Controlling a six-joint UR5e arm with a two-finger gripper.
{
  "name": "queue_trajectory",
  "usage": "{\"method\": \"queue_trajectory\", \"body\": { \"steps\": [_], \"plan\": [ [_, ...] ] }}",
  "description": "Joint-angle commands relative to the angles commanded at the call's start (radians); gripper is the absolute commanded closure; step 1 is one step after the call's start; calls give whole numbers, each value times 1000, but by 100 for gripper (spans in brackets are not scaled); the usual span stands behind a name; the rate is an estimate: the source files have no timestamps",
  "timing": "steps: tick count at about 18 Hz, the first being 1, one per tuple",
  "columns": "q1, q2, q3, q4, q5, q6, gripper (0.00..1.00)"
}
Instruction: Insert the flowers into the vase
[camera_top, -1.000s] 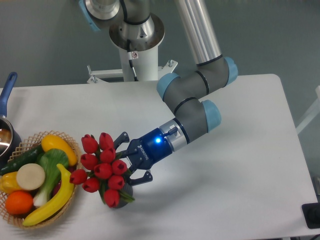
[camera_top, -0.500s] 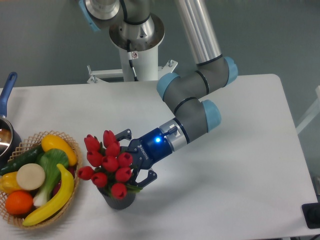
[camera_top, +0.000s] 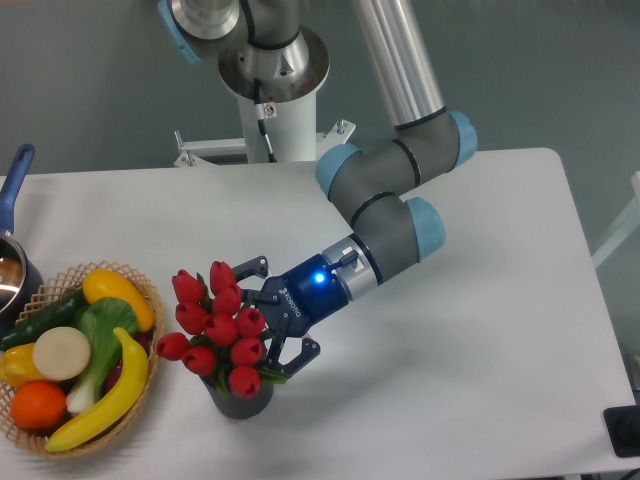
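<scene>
End effector beside basket-side flowers.

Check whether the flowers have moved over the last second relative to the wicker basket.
Yes. The flowers have shifted right, away from the wicker basket, and now stand more upright over the vase, with the gripper beside them.

Arm reaches down-left from its base over the table, wrist tilted low, blue light lit on the wrist. Gripper fingers spread wide, one above, one below
</scene>
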Motion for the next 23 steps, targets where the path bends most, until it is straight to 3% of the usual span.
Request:
{"method": "queue_trajectory", "body": {
  "steps": [8, 18, 23],
  "plan": [
    [18, 64, -5, -2, 167, 9, 0],
    [9, 178, -101, -3, 360, 63, 0],
    [35, 231, -89, -5, 432, 80, 0]
  ]
}}
